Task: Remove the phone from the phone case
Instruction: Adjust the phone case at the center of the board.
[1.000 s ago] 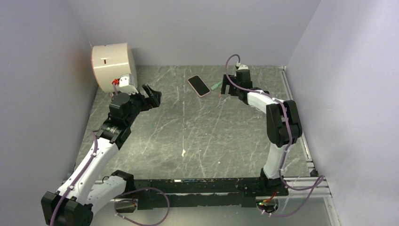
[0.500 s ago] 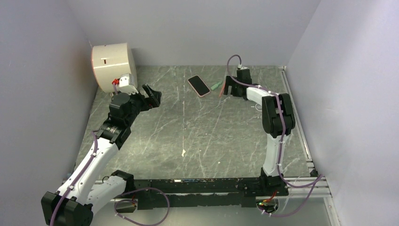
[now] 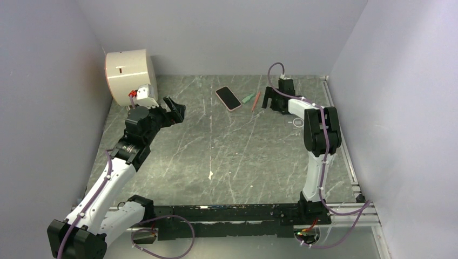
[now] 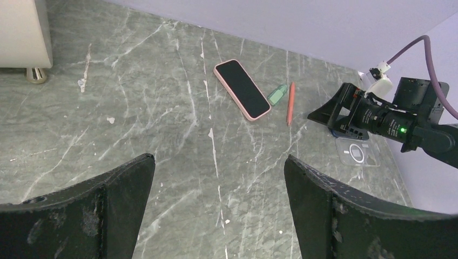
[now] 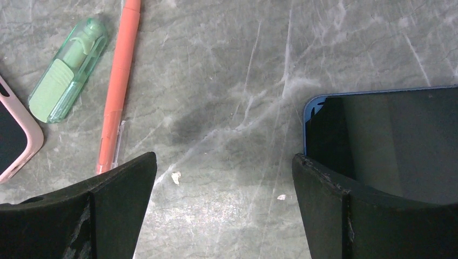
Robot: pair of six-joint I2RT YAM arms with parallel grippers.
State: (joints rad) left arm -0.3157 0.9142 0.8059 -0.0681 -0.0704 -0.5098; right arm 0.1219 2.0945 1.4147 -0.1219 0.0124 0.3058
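- Blue-rimmed phone (image 5: 389, 129): dark screen up, flat on the worktop at the far right.
- Clear phone case (image 4: 357, 152): transparent with a white ring, lying flat and empty just beside that phone.
- Pink-cased phone (image 4: 241, 89): screen up, lying diagonally at far centre, well apart from both.

Plenty of room across the middle of the bench (image 3: 227, 156). Toward 12 o'clock it gets tight: pink-cased phone (image 3: 228, 98), green marker (image 3: 248, 99) and orange pen (image 3: 255, 101) lie close together. White drum (image 3: 129, 75) blocks 10 o'clock.
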